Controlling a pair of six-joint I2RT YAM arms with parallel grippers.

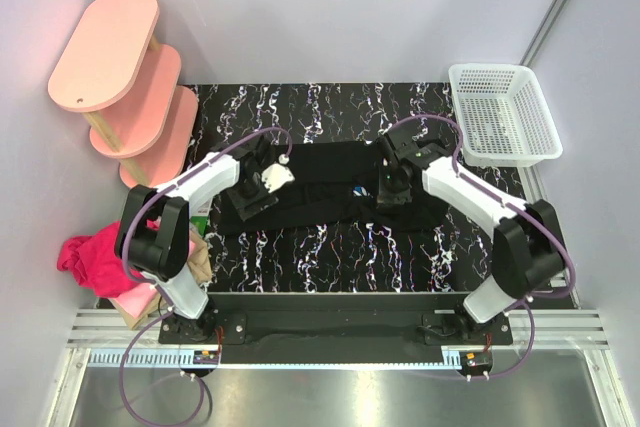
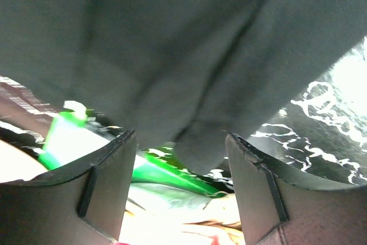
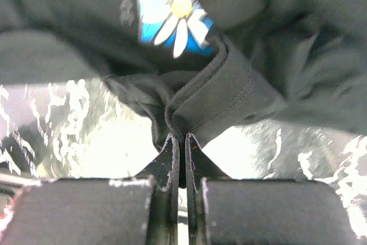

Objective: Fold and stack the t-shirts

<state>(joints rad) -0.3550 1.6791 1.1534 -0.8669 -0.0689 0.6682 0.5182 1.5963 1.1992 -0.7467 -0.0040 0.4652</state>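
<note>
The black t-shirt [image 1: 320,179] lies spread across the middle of the marbled table. Its white daisy print [image 3: 180,18] shows in the right wrist view. My right gripper [image 3: 179,137] is shut on a folded, stitched edge of this shirt near the daisy print. My left gripper [image 1: 256,190] is over the shirt's left end. Its jaws [image 2: 180,137] stand open, with a hanging lobe of black cloth [image 2: 198,144] between them, touching neither finger. A magenta t-shirt [image 1: 90,252] lies bunched on a pink one [image 1: 135,302] at the table's left edge, next to a tan one [image 1: 201,259].
A flat green packet [image 2: 166,171] lies by the left end of the black shirt, also in the top view [image 1: 201,217]. A white mesh basket [image 1: 503,112] stands at the back right. A pink tiered shelf [image 1: 125,77] stands at the back left.
</note>
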